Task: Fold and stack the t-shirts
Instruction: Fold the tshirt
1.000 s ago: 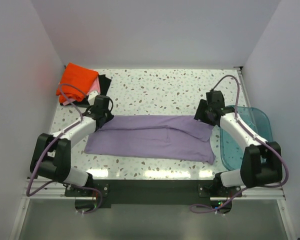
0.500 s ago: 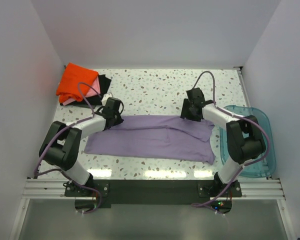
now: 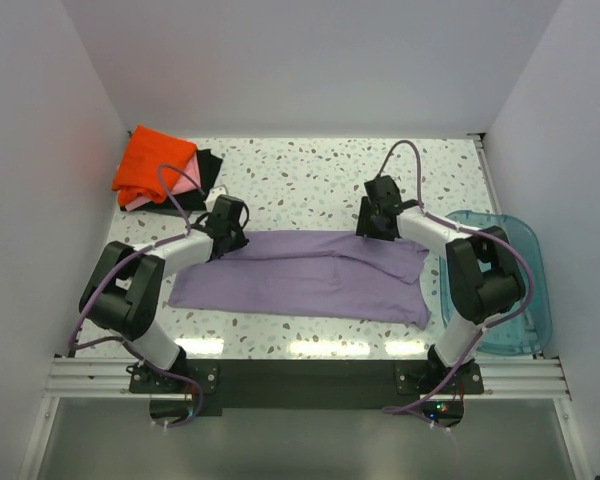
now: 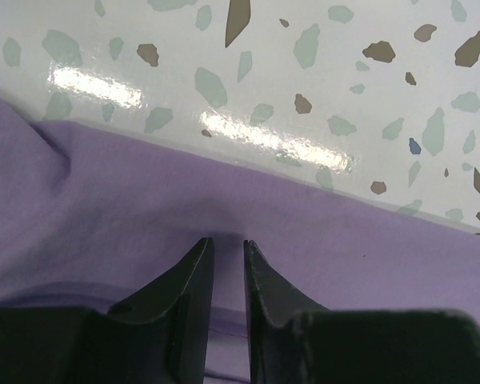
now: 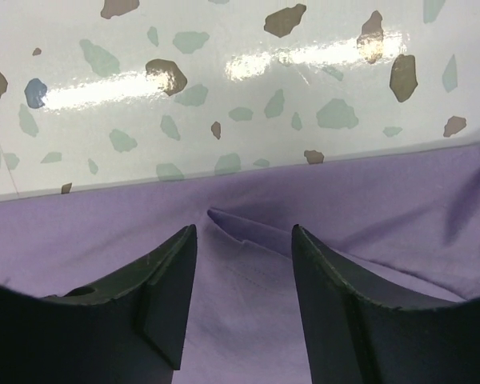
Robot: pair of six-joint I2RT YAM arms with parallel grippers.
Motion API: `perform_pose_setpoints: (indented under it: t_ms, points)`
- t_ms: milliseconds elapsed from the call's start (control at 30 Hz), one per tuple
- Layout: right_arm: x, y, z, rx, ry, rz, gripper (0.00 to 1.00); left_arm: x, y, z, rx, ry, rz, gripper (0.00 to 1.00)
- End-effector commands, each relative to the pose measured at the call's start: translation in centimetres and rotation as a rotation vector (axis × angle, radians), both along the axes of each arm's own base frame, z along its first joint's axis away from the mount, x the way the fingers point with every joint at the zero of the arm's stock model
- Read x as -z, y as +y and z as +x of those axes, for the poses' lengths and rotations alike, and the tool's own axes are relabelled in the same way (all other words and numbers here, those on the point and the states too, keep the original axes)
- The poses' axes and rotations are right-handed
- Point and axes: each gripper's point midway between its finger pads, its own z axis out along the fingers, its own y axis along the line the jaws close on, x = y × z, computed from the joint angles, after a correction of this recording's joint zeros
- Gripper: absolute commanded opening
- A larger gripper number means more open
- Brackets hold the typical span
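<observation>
The lavender t-shirt [image 3: 310, 275] lies flat across the table's middle, folded lengthwise. My left gripper [image 3: 229, 236] sits on its far edge near the left end. In the left wrist view its jaws [image 4: 228, 240] are nearly together, with a thin strip of lavender cloth [image 4: 368, 264] between them. My right gripper [image 3: 376, 228] is on the far edge toward the right. In the right wrist view it [image 5: 244, 228] is open, straddling a small raised fold of the shirt [image 5: 400, 192]. Folded orange [image 3: 155, 162], pink [image 3: 190, 178] and black [image 3: 208, 165] shirts are stacked at the far left corner.
A translucent teal bin [image 3: 525, 250] sits at the right edge of the table, beside the right arm. Speckled white tabletop [image 3: 300, 180] lies beyond the shirt's far edge. White walls enclose the left, back and right sides.
Over the last second both grippers moved inward along the shirt's far edge, the left to the right and the right to the left. The shirt has not visibly shifted.
</observation>
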Motion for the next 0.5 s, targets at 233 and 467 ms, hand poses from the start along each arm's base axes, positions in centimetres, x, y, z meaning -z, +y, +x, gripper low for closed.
perform_pose_setpoints:
  t_ms: [233,467]
  points:
    - [-0.8,1.5,2.5,-0.002,-0.075,-0.009,0.46,0.2,-0.2,0.4,0.024,-0.025,0.008,0.25]
    - [-0.7,1.7,2.4,-0.001,-0.074,-0.014,0.26,0.3,-0.2,0.3,0.024,-0.021,0.012,0.24]
